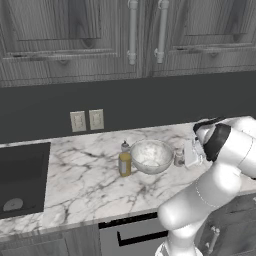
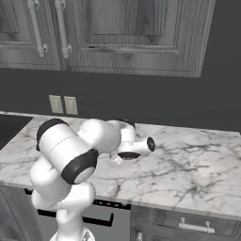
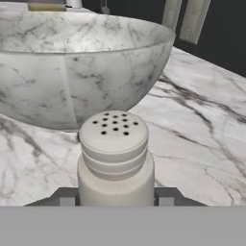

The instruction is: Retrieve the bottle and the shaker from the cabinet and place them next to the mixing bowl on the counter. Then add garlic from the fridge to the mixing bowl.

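My arm [image 1: 210, 195] was glossy white, built of fat rounded links with smooth shells. Black bands ringed the joints, one at the elbow [image 2: 80, 169] and one near the wrist [image 1: 217, 140]. A small black cap closed the end of one link [image 2: 150, 144]. On the hand view I saw two dark grey, blocky fingertips [image 3: 166, 196].

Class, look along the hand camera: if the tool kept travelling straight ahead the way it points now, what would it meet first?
The tool is shut on the shaker, so that already sits in its line. Straight beyond, the marble mixing bowl looks to be the first obstacle; the gap between shaker and bowl seems small, though depth is hard to judge.
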